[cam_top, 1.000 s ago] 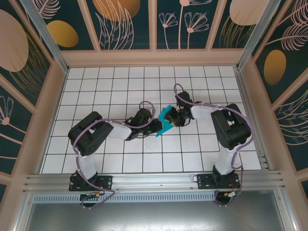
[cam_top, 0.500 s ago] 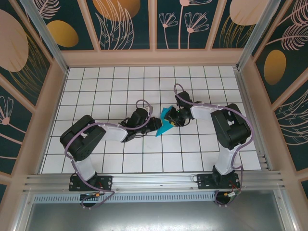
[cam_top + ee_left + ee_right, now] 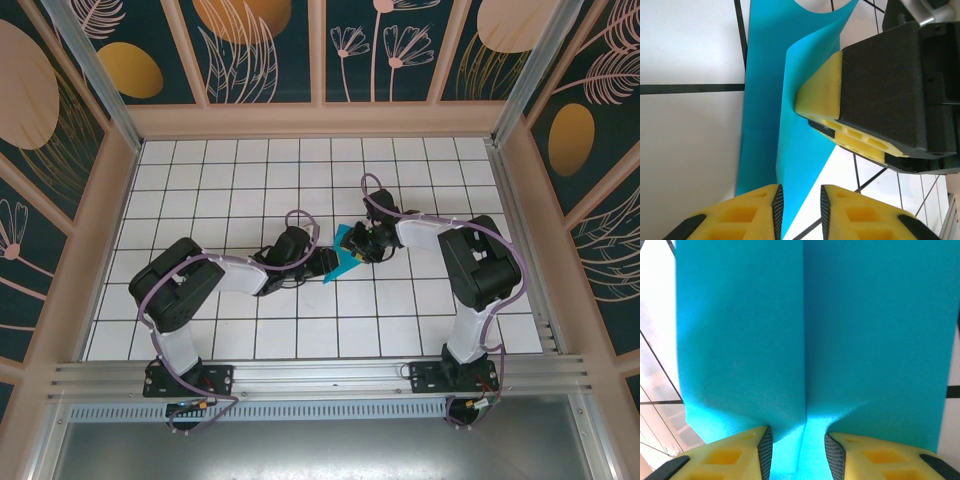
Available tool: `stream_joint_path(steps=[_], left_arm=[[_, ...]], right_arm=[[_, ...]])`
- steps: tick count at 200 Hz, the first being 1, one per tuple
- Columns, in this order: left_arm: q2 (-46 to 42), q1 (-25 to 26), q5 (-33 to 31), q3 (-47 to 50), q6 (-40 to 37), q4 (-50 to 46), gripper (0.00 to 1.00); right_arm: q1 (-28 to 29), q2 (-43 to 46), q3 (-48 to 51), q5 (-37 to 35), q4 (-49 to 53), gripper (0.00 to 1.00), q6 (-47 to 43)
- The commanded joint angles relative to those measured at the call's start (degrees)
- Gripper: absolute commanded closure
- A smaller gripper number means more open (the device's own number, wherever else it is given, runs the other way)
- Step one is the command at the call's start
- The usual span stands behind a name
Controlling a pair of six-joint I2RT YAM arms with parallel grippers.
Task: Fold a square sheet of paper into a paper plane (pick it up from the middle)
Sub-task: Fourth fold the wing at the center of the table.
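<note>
**Where the two arms meet, a thin cyan-blue square sheet of paper (image 3: 345, 268) stands creased**

Both claws are at the paper, and each of them shows its state plainly. The sheet sits near the middle of the white, black-gridded tabletop (image 3: 220, 180), folded into a smaller pointed shape, with one arm on each side of it.

The left arm's black two-finger gripper with yellow fingers (image 3: 331, 262) comes at the paper from the left. In the left wrist view its jaws (image 3: 799, 212) are slightly parted. The paper's (image 3: 762, 75) lower tip dips into the gap just beside the left-hand finger (image 3: 752, 212). White tabletop (image 3: 685, 45) shows between that tip and the other finger, so this claw has hold of nothing.

The same view shows one flap of the sheet raised off the table, the rest lying flat beneath it. A yellow finger (image 3: 820, 100) of the right arm's matching gripper (image 3: 363, 244) is pressed against the raised flap.

From the right wrist, the paper (image 3: 740, 340) spreads across the view with a straight crease running down its middle. The crease passes between the right gripper's yellow fingers (image 3: 797, 455). Those jaws stand partly apart, astride the crease. Their pads are merely flanking the fold, not pinching it.
</note>
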State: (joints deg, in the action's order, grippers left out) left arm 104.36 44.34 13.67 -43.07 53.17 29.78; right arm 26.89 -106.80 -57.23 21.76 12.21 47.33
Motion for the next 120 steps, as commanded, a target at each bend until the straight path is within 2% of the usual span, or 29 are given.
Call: stream_joint_path(steps=[1,66,79,120], left_arm=[[1.9,0.3,0.2,-2.1,-2.5,-1.8,0.73],[3.2,0.2,-0.6,-4.1,-7.4,-3.7,0.71],[2.3,0.2,-2.3,-3.8,-7.9,-4.8,0.7],[-1.5,0.2,-3.2,-0.1,-6.5,-0.8,0.66]], right_arm=[[-0.8,-13.2,6.7,-16.4,9.1,0.58,0.1],[-1.1,-9.7,4.7,-14.7,10.3,0.58,-2.4],[-1.1,-9.4,4.3,-14.3,10.5,0.58,-2.8],[-1.3,-8.1,4.1,-13.1,10.3,0.58,-3.4]])
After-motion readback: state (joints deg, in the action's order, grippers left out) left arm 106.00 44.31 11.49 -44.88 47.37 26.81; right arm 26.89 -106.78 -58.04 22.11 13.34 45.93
